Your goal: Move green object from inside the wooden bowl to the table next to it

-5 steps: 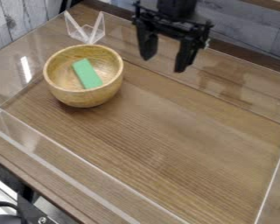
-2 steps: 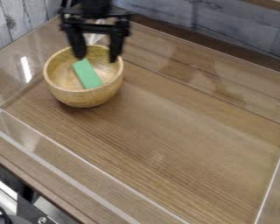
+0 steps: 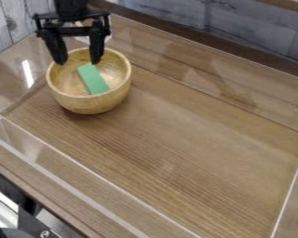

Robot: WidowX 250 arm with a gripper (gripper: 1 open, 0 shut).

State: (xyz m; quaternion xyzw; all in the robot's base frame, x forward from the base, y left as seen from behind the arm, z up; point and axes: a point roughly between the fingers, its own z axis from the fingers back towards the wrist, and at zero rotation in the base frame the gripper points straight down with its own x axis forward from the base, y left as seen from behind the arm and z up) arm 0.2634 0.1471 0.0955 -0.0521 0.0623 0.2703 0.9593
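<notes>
Bowl wall (image 3: 86,100) rings the green object (image 3: 92,79) closely.

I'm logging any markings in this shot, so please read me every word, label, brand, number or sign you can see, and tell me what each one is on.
There is no text that I can read.
Bright green rectangular block: no lettering shows.
Round light tan wooden bowl: no label or number shows.
Black end effector: too small and blurred to tell whether it carries any marking.
Brown wood-grain tabletop: no sign or print shows.
</notes>
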